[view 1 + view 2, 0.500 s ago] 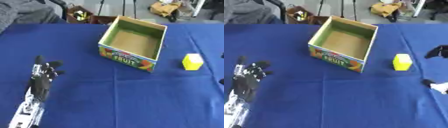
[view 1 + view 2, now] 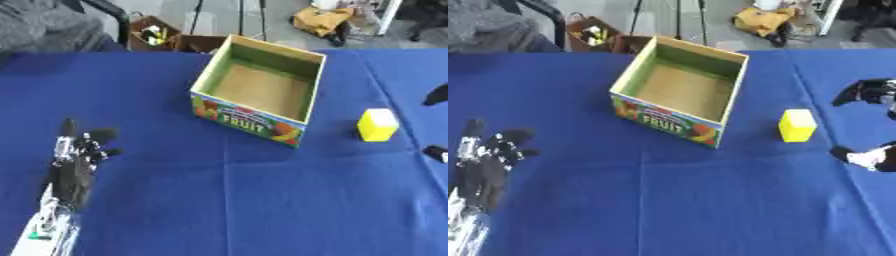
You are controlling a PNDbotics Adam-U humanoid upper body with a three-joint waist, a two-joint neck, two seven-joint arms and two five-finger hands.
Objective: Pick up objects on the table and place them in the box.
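An open cardboard box [image 2: 248, 121] with FRUIT printed on its front wall stands at the middle back of the blue table, and nothing shows inside it. A yellow block [image 2: 797, 125] lies on the cloth just right of the box. My right hand [image 2: 871, 90] comes in at the right edge, open. Its fingers arch above and its thumb tip [image 2: 859, 156] sits below, a short gap to the right of the block and not touching it. My left hand [image 2: 75, 167] rests open at the lower left, fingers pointing right, far from both.
The blue cloth [image 2: 227, 200] covers the whole table. Past the far edge are a dark chair [image 2: 109, 10], a brown crate [image 2: 153, 35] and a yellow bag [image 2: 319, 20] on the floor.
My right hand has shifted a little toward the far side at the right edge. The block, the box and my left hand have stayed put.
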